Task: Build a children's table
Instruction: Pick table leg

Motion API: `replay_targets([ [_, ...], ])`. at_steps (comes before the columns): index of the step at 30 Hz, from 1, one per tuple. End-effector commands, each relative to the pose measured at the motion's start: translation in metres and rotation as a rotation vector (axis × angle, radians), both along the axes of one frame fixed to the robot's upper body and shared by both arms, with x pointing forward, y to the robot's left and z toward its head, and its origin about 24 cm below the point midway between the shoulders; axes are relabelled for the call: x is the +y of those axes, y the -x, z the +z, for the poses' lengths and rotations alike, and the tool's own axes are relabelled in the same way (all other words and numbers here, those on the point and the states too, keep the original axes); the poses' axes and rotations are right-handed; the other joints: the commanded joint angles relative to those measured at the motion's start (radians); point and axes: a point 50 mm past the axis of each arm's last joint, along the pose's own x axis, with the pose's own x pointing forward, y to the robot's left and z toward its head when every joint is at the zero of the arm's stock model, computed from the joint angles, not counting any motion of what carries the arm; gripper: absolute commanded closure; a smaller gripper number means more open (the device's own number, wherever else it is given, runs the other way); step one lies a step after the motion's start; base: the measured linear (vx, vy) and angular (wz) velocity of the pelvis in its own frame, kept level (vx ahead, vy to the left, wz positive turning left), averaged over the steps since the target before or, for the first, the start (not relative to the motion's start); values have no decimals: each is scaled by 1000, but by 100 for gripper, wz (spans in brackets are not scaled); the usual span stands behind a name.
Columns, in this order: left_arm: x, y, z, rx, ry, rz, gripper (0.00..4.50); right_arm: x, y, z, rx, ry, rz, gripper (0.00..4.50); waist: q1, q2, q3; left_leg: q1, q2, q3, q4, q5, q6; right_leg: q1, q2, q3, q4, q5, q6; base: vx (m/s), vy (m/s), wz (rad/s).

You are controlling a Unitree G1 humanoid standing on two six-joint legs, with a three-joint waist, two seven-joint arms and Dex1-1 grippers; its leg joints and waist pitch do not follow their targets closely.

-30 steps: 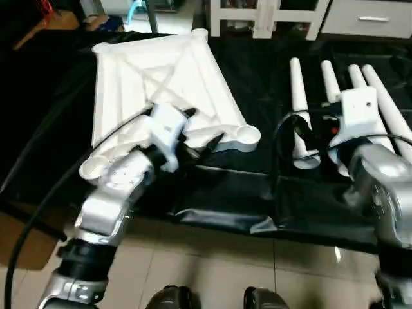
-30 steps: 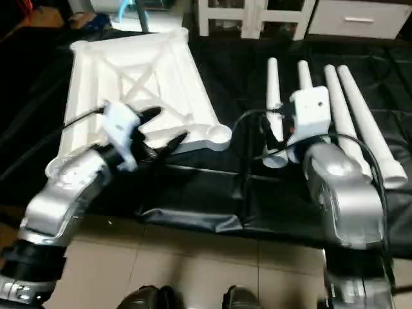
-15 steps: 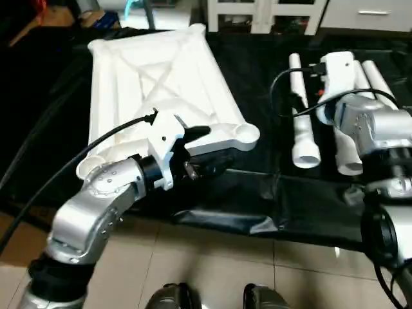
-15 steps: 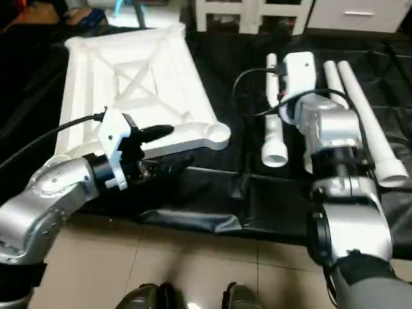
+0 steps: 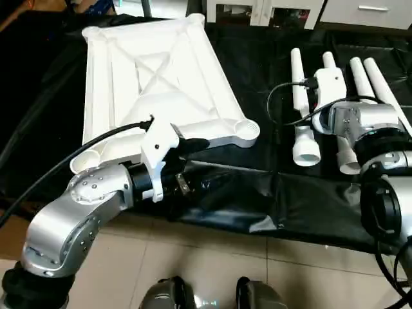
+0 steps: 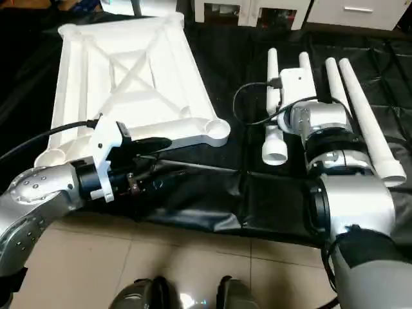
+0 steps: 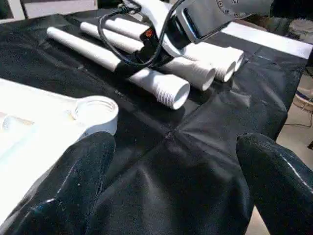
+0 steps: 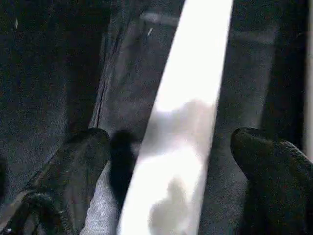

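The children's table top (image 5: 154, 77) lies upside down on a black cloth, its X-ribs and round corner sockets facing up. Four white legs (image 5: 299, 103) lie side by side to its right. My left gripper (image 5: 196, 164) is open, low over the cloth just in front of the near right corner socket (image 7: 95, 111), holding nothing. My right wrist (image 5: 329, 87) hangs over the second leg from the left. In the right wrist view my right gripper (image 8: 178, 161) is open, its fingertips (image 8: 83, 161) on either side of the leftmost leg, not closed on it.
The black cloth (image 5: 257, 199) hangs over the front edge above the tiled floor (image 5: 212, 270). White furniture (image 5: 257, 9) stands behind the work surface. Black cables (image 5: 71, 151) run along my left forearm and loop over the legs by my right wrist (image 5: 283, 96).
My right gripper has dropped lower, now over the leftmost leg. My left gripper has moved a little at about the same height, still by the top's near edge.
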Motion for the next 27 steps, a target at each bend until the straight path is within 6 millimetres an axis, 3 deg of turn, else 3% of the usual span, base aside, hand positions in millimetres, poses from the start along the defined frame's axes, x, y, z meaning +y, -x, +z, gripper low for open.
replay_targets([
  [1, 2, 3, 4, -14, -6, 2, 6, 2, 2, -4, 31, -23, 11, 0, 3, -6, -80, 36, 79, -29, -58, 12, 115, 59, -75, 39, -36, 49, -359, 0, 0, 0],
  [5, 2, 3, 5, -14, -9, 12, 2, -3, 6, -15, 76, -58, -11, 19, 5, -10, -82, 35, 80, -28, -55, 49, 127, 58, -74, 39, -29, 101, -366, 0, 0, 0],
  [12, 0, 3, 5, -18, -8, 17, 0, -11, 12, -23, 122, -100, -56, 70, 8, -12, -79, 35, 79, -27, -56, 25, 118, 58, -75, 39, -33, 55, -362, 0, 0, 0],
  [17, 0, 2, 6, -25, -8, 20, 0, -15, 12, -22, 116, -120, -72, 106, 8, -12, -80, 34, 78, -27, -55, 17, 113, 59, -76, 39, -34, 52, -364, 0, 0, 0],
  [19, 0, 1, 6, -27, -6, 21, 0, -16, 12, -20, 110, -139, -82, 139, 9, -11, -82, 34, 79, -27, -54, 23, 115, 59, -76, 39, -33, 61, -365, 0, 0, 0],
  [27, -1, -5, 7, -47, 16, 52, 0, -23, 14, -22, 109, -170, -110, 195, 12, -13, -91, 31, 78, -27, -48, 50, 137, 61, -74, 37, -27, 95, -377, 0, 0, 0],
])
